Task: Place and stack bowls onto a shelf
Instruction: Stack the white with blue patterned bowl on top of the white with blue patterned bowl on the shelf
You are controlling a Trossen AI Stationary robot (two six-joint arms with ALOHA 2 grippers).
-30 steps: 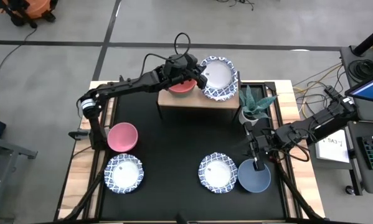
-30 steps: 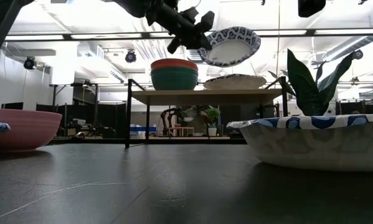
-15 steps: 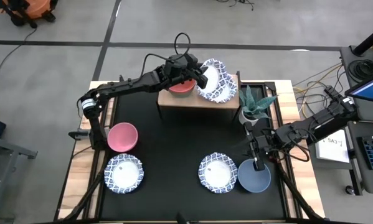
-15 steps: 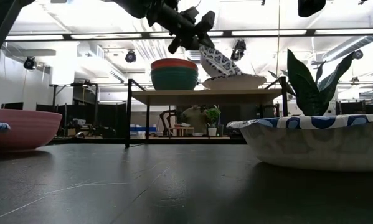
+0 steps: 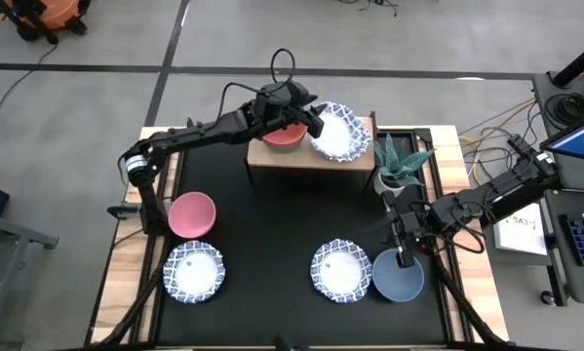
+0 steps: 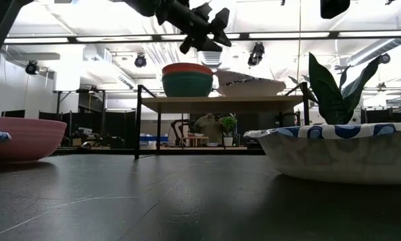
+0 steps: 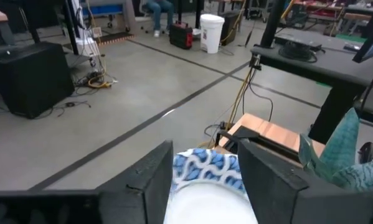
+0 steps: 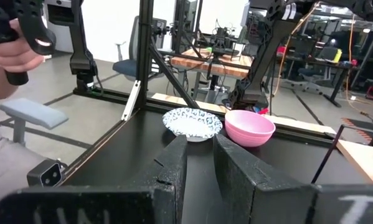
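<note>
A white pot with a spiky green plant (image 5: 401,168) is seen standing near the right edge of the large black surface with wooden edges (image 5: 272,234). A grey concrete floor (image 5: 97,97) is seen around it.

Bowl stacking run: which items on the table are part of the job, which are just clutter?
Job:
- shelf
- red bowl stacked on green bowl, on the shelf
- patterned bowls: on shelf, two on table
- pink bowl
- slate-blue bowl

Clutter:
- potted plant
</note>
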